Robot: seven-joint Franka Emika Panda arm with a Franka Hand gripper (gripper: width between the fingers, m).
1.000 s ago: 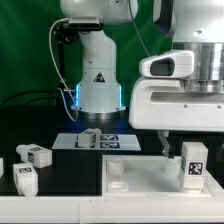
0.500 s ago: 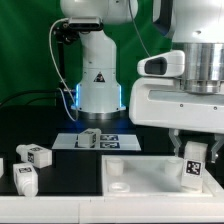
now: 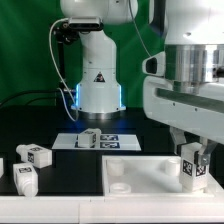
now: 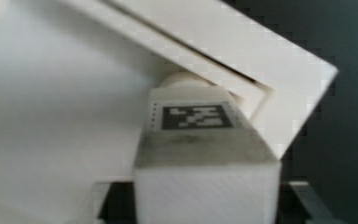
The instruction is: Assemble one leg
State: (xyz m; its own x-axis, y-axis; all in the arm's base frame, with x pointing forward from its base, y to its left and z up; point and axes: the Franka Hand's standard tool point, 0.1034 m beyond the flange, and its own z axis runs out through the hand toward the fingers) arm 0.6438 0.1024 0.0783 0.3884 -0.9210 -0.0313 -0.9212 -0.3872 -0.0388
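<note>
My gripper [image 3: 191,160] is shut on a leg [image 3: 191,168], a small white block with a black-and-white tag. It holds the leg upright over the right near corner of the large flat white slab [image 3: 145,180], at the exterior view's right. In the wrist view the leg [image 4: 202,150] sits between the two dark fingers [image 4: 300,205], with its far end over the slab's corner [image 4: 69,90]. I cannot tell whether the leg touches the slab. Two more legs [image 3: 37,155] [image 3: 25,179] lie at the exterior view's left.
Another white leg [image 3: 89,138] lies on the marker board [image 3: 112,142] in front of the robot base [image 3: 97,90]. A further white part shows at the exterior view's left edge [image 3: 2,166]. The slab has round sockets [image 3: 118,186] near its left corners.
The hand has turned a good way, almost on the spot. The leg in it has stayed almost in place at the slab's corner.
</note>
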